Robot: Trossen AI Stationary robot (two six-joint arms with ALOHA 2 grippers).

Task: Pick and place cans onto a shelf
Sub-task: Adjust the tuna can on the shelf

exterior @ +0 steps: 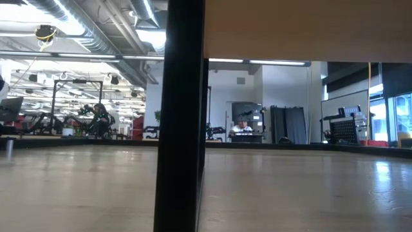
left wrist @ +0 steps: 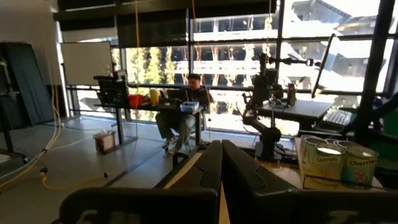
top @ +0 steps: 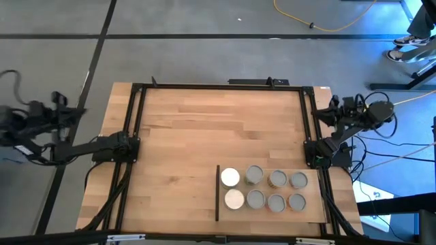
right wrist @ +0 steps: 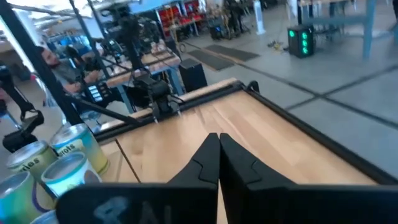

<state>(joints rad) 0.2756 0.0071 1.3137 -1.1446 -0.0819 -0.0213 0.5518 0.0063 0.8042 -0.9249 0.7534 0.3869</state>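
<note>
Several cans (top: 254, 175) stand upright in two rows on the shelf (top: 316, 212), a light-wood board with a dark strip along its left short edge, at the table's near right. Two of them have white tops, the others silver-grey. The left wrist view shows the cans (left wrist: 339, 163) with labelled sides, and the right wrist view shows them (right wrist: 62, 163) close by. My left gripper (top: 73, 112) is shut and holds nothing, drawn back off the table's left edge. My right gripper (top: 325, 113) is shut and holds nothing, at the table's far right corner. The low view shows neither gripper.
The black-framed wooden tabletop (top: 218, 126) has bare wood left of and beyond the shelf. A dark upright bar (exterior: 181, 116) stands close in the low view. People sit at desks in the room beyond (left wrist: 186, 106) (right wrist: 51, 62). Cables lie on the floor (top: 327, 26).
</note>
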